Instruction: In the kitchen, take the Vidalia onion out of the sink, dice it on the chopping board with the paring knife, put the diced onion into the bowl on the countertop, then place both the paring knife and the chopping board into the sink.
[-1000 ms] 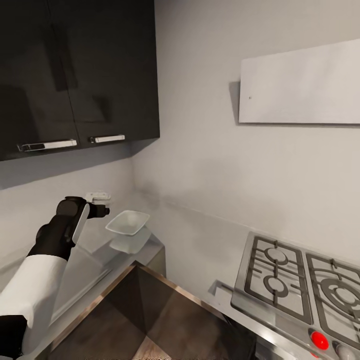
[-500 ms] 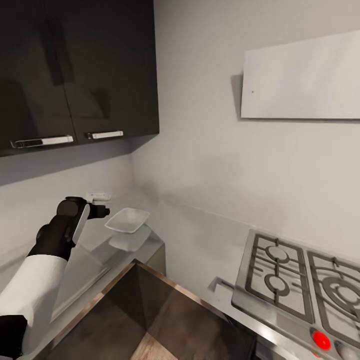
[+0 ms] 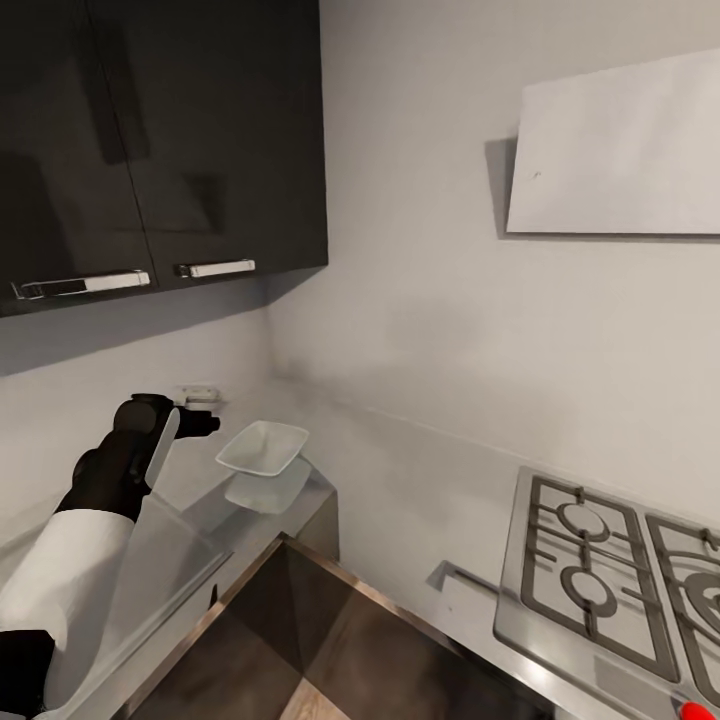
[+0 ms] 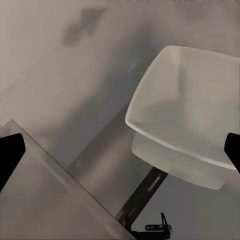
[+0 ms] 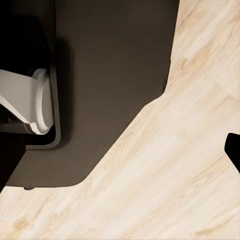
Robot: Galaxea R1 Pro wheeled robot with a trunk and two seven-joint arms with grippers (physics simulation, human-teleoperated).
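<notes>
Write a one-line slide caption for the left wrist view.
Left gripper open above the white bowl resting on the grey countertop.

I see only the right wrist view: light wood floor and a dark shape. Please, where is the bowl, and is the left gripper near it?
Observer: The bowl stands on the grey countertop, near the corner of the walls, under the dark wall cabinets.
Operator: And the left gripper?
Observer: The left gripper is raised beside the bowl, apart from it; the left wrist view shows its fingertips wide apart with nothing between them.
Operator: Is there something else on my side?
Observer: Yes, a stove with grey grates lies at the right of the head view.
</notes>
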